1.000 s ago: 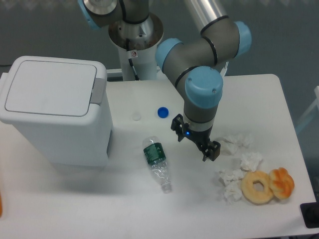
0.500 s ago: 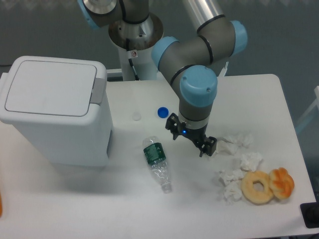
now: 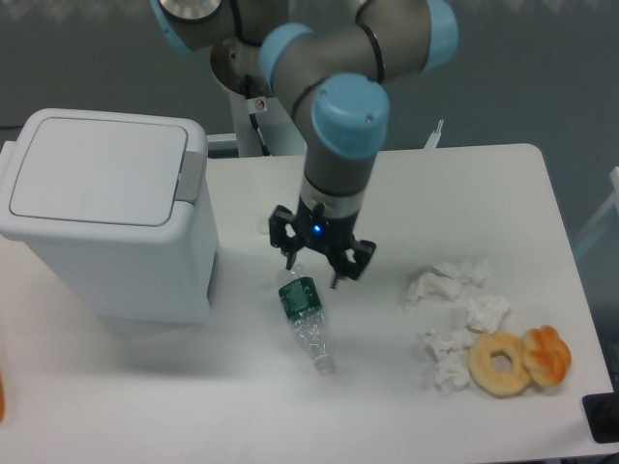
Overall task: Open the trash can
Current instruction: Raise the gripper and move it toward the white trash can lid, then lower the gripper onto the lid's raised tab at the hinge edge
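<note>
The trash can (image 3: 106,213) is a large white boxy bin on the left of the table, its flat lid down and a grey button strip (image 3: 191,177) along the lid's right edge. My gripper (image 3: 318,268) hangs to the right of the bin, over the middle of the table, just above the green-labelled end of a plastic bottle. Its two dark fingers (image 3: 286,244) stand spread apart with nothing between them. A gap of bare table separates it from the bin's side.
A clear plastic bottle (image 3: 307,319) with a green label lies below the gripper. Crumpled white tissues (image 3: 455,309), a bagel (image 3: 499,363) and an orange pastry (image 3: 547,355) lie at the right front. A dark object (image 3: 602,418) sits at the right front edge.
The arm has swung left, carrying the gripper from near the tissues to above the bottle, closer to the bin. The blue cap is now hidden behind the arm.
</note>
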### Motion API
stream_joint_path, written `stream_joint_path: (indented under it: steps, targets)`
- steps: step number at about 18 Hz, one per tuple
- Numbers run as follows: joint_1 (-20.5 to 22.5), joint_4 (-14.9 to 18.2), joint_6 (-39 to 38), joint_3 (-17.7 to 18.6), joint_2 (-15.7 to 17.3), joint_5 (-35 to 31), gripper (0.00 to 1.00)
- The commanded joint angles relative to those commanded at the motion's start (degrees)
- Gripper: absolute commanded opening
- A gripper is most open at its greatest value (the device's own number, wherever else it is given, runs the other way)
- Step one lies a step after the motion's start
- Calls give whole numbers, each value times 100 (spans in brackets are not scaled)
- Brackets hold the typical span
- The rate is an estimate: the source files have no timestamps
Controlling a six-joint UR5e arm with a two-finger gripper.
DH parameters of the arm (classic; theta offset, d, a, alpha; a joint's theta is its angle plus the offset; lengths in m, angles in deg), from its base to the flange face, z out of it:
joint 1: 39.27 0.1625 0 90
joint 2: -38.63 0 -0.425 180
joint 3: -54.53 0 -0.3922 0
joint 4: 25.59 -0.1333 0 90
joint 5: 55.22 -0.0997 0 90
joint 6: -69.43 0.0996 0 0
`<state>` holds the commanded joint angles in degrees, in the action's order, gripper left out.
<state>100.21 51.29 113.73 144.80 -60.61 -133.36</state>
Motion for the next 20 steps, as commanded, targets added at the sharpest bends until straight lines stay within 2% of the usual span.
stream_joint_path:
  steps: [3,6,14,20]
  targets:
    - [105,528,0,-9,404,263,7]
    - [273,767,0,-9,537,597,0]
    - [282,934,-229,-9,818,1107,0]
    - [290,943,-642,9,1003,1564,0]
